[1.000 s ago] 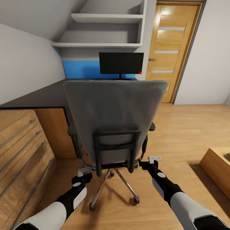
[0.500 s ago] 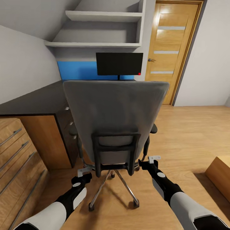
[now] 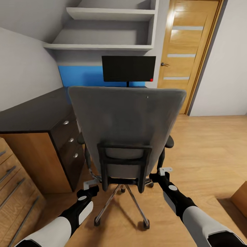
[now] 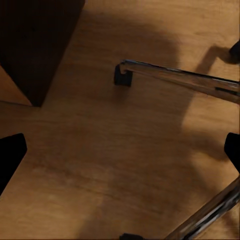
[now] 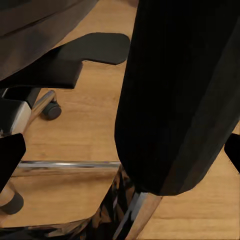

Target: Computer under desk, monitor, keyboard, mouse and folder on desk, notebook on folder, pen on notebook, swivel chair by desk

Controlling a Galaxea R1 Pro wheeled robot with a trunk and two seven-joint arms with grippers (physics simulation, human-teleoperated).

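Observation:
The swivel chair (image 3: 125, 127) stands right in front of me with its tall grey back toward me, its chrome base (image 3: 137, 206) on the wood floor. Behind it the monitor (image 3: 128, 68) stands on the black-topped desk (image 3: 34, 113). My left gripper (image 3: 90, 185) is open, low beside the chair's left side; in its wrist view a chrome leg (image 4: 185, 80) and a caster (image 4: 123, 76) lie ahead. My right gripper (image 3: 164, 172) is open by the chair's right side, close to a black chair part (image 5: 180, 95). The chair back hides its seat. Computer, keyboard, mouse, folder, notebook and pen are out of view.
The desk's dark drawer unit (image 3: 70, 140) with silver knobs stands left of the chair. A light-wood chest of drawers (image 3: 13, 185) is at the lower left. A wooden furniture corner (image 3: 240, 199) juts in at the lower right. An oak door (image 3: 187, 51) is behind on the right.
The camera has moved forward and to the right: the chest and desk slid left and the drawer unit came into view. The chair and both grippers keep their place in the picture.

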